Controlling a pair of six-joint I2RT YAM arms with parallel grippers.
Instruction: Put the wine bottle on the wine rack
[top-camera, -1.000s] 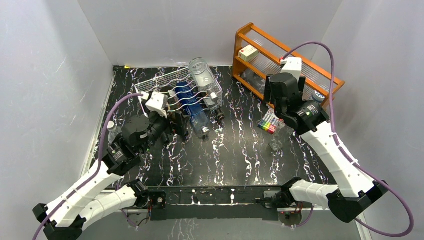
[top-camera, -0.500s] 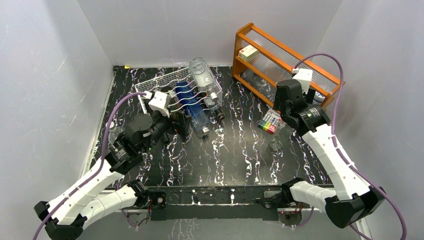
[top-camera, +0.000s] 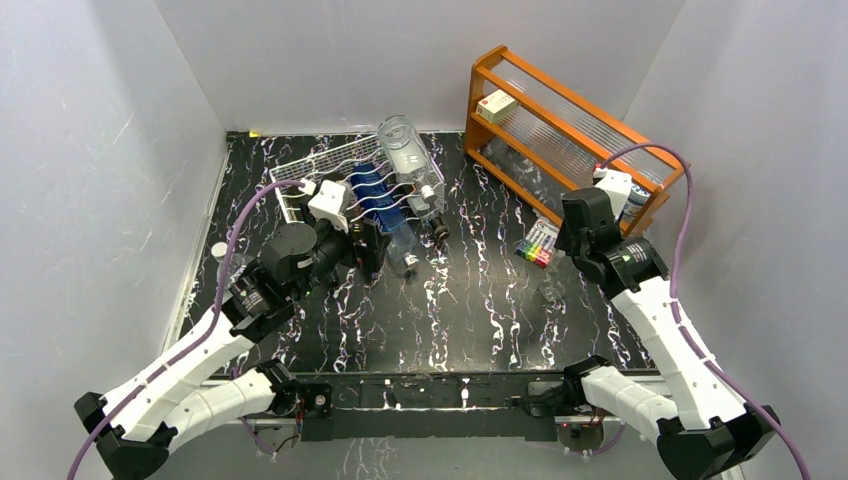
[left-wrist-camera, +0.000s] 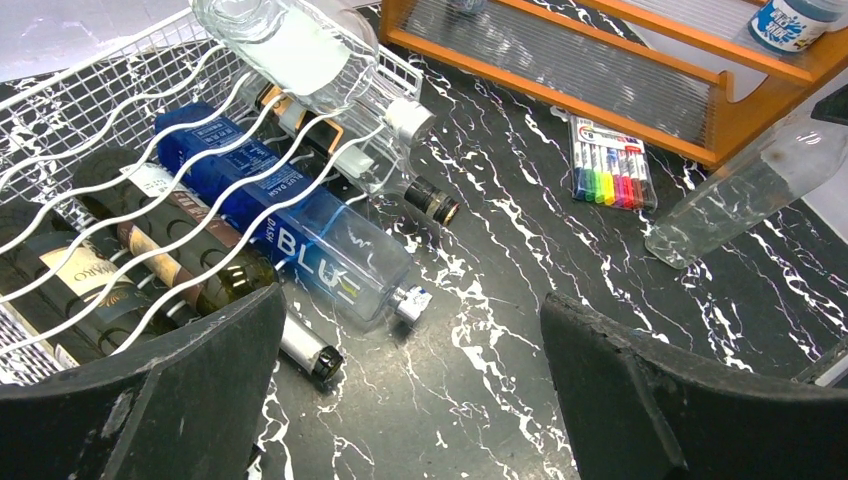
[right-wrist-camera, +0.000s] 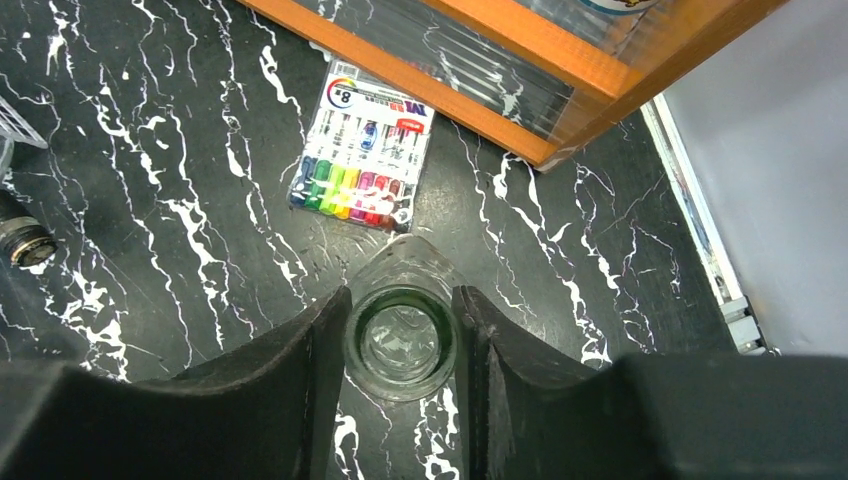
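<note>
Right wrist: the right gripper (right-wrist-camera: 400, 322) pinches the wine bottle (right-wrist-camera: 400, 348) near the counter's right edge. The left gripper (left-wrist-camera: 410, 325) — spread — faces the wine rack (left-wrist-camera: 92, 118).

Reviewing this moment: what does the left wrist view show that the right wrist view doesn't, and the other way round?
Left wrist only: the white wine rack with its tiers holding bottles, a blue bottle among them, and the open left gripper. Right wrist only: the right gripper closed on the top of the wine bottle, seen from above. Both: that wine bottle, the marker pack and the orange shelf.
</note>
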